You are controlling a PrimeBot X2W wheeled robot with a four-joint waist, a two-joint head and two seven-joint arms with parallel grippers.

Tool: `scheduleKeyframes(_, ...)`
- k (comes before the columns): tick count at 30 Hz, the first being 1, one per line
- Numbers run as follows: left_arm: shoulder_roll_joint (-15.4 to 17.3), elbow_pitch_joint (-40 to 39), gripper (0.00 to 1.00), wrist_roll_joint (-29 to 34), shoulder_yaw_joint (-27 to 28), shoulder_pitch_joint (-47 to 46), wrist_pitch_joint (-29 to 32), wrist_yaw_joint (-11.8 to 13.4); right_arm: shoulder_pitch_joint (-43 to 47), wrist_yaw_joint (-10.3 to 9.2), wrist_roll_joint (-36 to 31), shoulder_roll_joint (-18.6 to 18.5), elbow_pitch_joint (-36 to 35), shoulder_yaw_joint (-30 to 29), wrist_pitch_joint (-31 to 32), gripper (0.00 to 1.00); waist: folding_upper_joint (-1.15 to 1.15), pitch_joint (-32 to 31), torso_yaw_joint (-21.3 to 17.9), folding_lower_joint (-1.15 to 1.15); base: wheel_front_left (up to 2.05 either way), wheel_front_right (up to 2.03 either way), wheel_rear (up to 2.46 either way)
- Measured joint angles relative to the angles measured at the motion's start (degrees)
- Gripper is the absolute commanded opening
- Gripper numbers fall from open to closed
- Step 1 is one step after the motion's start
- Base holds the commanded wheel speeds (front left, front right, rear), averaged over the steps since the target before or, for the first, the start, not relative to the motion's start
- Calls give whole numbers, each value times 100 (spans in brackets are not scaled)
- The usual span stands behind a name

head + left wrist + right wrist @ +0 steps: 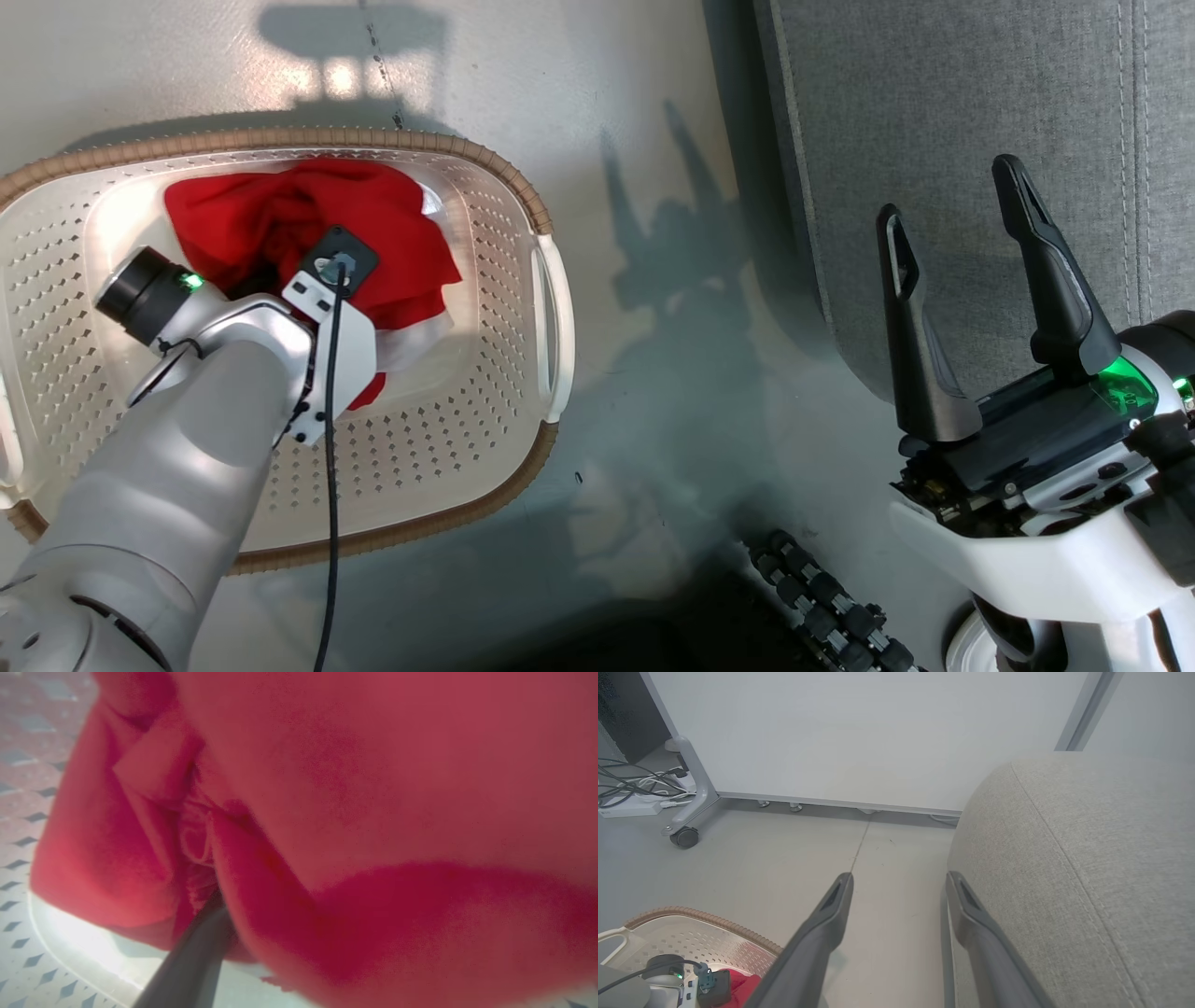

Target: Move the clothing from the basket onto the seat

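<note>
Red cloth is crowding around the left gripper point(294, 905), which is sitting nose-down in the clothing point(271, 210). In the left wrist view one dark finger point(196, 956) is poking into a fold while its partner is lying hidden under fabric. The jaws are standing spread wide and are not pinching anything. From the head view, the pale left forearm point(168, 467) is reaching in over the near rim, and its wrist is covering the middle of the heap. That heap is showing as one bundle of red with a strip of white trim point(420, 341) along its right side; how many garments are making it up I cannot tell. It is lying inside the one basket point(485, 401), towards the far wall. One white handle point(553, 317) is showing clearly on the side nearest the seat. The basket is resting on the glossy grey floor point(635, 308), with a band of bare floor between it and the seat point(943, 103). The right gripper point(950, 196) is hovering by the seat's rounded corner, its two fingers parted wide and holding nothing. Beyond it, the right wrist view is showing one caster wheel point(684, 837) under a white panel point(878, 732) and a tangle of cables point(630, 784).
</note>
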Motion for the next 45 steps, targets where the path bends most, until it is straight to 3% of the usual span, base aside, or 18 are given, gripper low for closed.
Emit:
scheduleKeyframes(10, 252, -36, 100, -74, -23, 19, 305, 104, -33, 1, -49, 0, -65, 15, 0, 100, 0, 74, -1, 0, 0, 0, 0)
scheduleKeyframes(11, 258, -41, 42, -103, -16, 19, 322, 104, -40, 0, -51, 0, -65, 12, 0, 100, 0, 78, 2, 0, 0, 0, 0)
scheduleKeyframes(12, 261, -41, 0, -118, -9, 19, 324, 104, -46, 1, -52, 0, -65, 13, 0, 100, 0, 79, 4, 0, 0, 0, 0)
scheduleKeyframes(19, 276, -27, 0, -185, -33, 28, 408, 43, -122, 0, -97, 0, -37, -23, 0, 100, 0, 39, 76, 0, 0, 0, 0)
scheduleKeyframes(28, 47, 20, 0, -250, -92, 169, 211, -46, -237, 0, -188, 1, 107, -159, 0, 100, 0, -356, 243, 0, 0, 0, 0)
scheduleKeyframes(38, -323, 21, 0, -506, 4, 504, -430, -125, -259, 0, -289, 2, 541, -326, 0, 100, 0, -1225, 517, 0, 0, 0, 0)
scheduleKeyframes(45, -548, 20, 0, -973, 381, 832, -1072, -156, -229, 1, -374, 7, 882, -480, 0, 100, 0, -1977, 760, 0, 0, 0, 0)
